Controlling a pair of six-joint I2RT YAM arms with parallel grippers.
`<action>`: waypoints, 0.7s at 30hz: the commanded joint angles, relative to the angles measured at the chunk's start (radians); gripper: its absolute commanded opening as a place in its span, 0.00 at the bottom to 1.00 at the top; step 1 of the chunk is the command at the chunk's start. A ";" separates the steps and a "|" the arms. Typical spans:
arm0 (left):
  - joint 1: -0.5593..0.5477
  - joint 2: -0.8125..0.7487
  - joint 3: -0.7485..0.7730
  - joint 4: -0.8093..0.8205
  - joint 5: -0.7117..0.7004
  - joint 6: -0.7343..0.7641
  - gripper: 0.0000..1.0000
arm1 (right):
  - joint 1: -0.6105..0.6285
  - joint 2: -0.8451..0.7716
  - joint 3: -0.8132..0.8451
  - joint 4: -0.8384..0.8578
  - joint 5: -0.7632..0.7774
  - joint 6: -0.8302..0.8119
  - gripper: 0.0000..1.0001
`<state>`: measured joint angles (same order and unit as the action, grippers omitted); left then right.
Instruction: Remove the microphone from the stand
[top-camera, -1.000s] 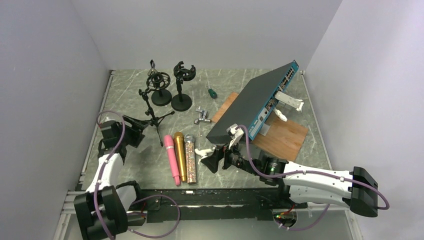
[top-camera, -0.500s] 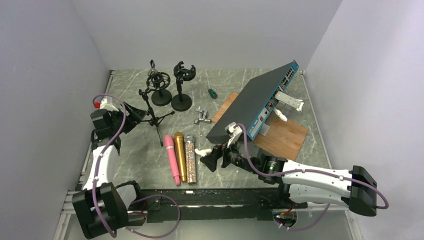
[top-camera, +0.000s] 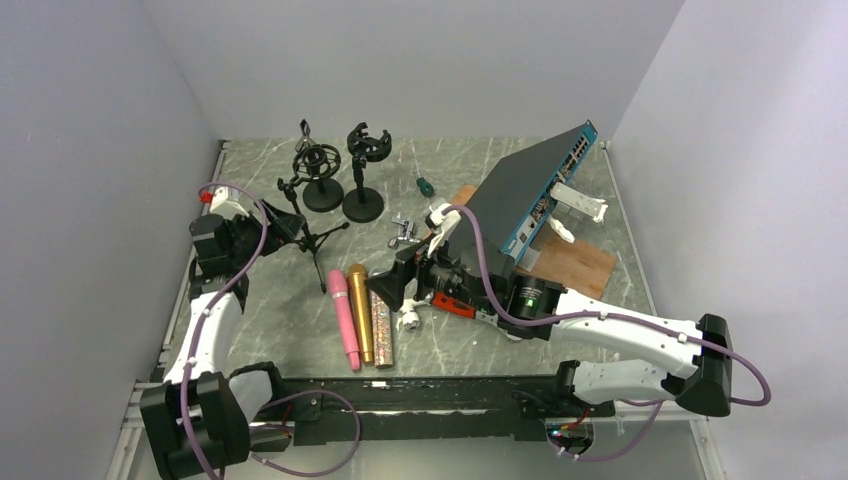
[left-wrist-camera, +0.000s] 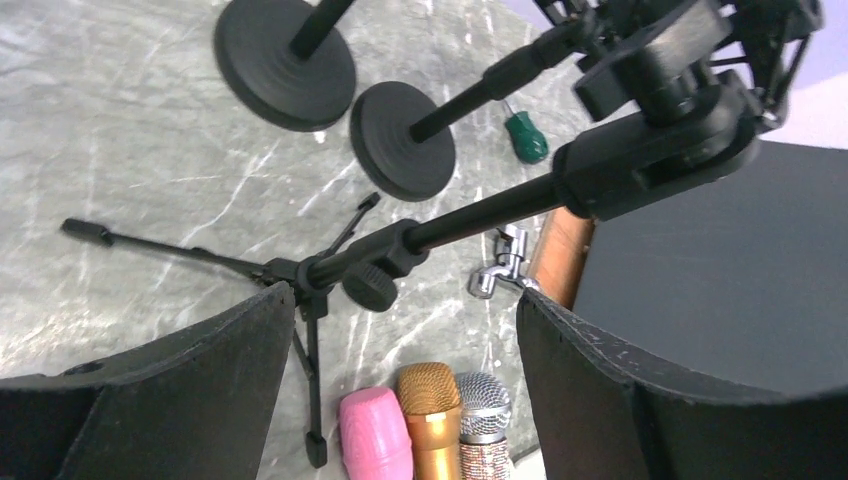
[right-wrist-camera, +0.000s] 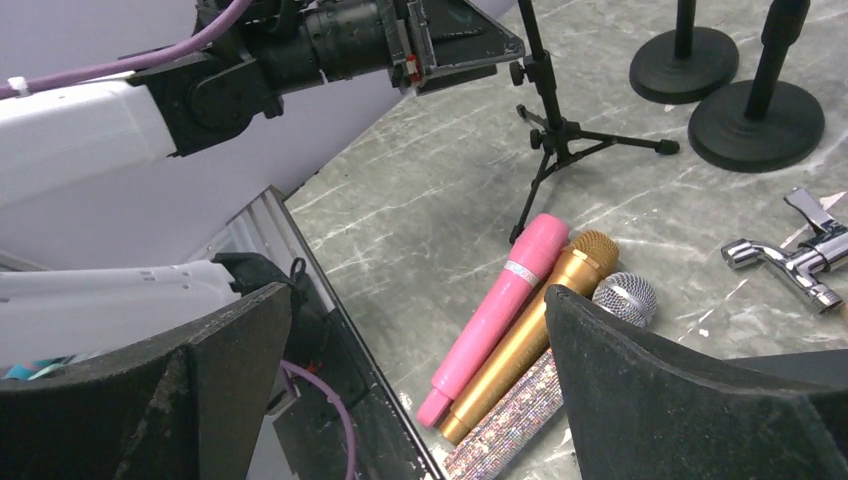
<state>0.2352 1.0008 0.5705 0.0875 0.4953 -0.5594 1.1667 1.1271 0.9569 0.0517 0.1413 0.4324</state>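
Microphones, three of them, are lying side by side on the table near its front edge, none of them sitting in a stand: a pink microphone (top-camera: 344, 320), a gold microphone (top-camera: 360, 318) and a glittery microphone (top-camera: 383, 335), heads pointing toward the back. The table (top-camera: 270, 310) is showing a grey-green marbled top, and plain pale walls (top-camera: 400, 60) are closing it in on three sides. Compared with a second ago, the left gripper (left-wrist-camera: 400, 295) is sitting farther back and closer to the tripod stand (top-camera: 312, 240); its jaws are spread wide with nothing held, and in the left wrist view the stand's tube is showing in the gap beyond the tips. The right gripper (top-camera: 393, 280), likewise gaping and empty, is now hanging over the head end of the glittery microphone, having swung left from the front centre. Behind the tripod, two round-base stands (top-camera: 322, 195) are standing upright. A green screwdriver (top-camera: 425, 186) and a metal tap (top-camera: 405, 232) are lying nearby, and a tilted network switch (top-camera: 515, 200) is leaning over a wooden board (top-camera: 565, 268) at the right.
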 joint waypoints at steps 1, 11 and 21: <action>0.019 0.057 0.004 0.198 0.147 -0.037 0.85 | 0.003 -0.009 0.027 -0.018 -0.013 -0.044 1.00; 0.024 0.084 -0.027 0.195 0.157 -0.046 0.78 | 0.003 -0.104 -0.064 -0.010 0.046 -0.031 1.00; 0.042 0.081 -0.049 0.183 0.175 -0.026 0.54 | 0.002 -0.160 -0.099 -0.022 0.085 -0.031 1.00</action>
<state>0.2634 1.1076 0.5312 0.2565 0.6567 -0.6090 1.1667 1.0012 0.8654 0.0135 0.1974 0.4107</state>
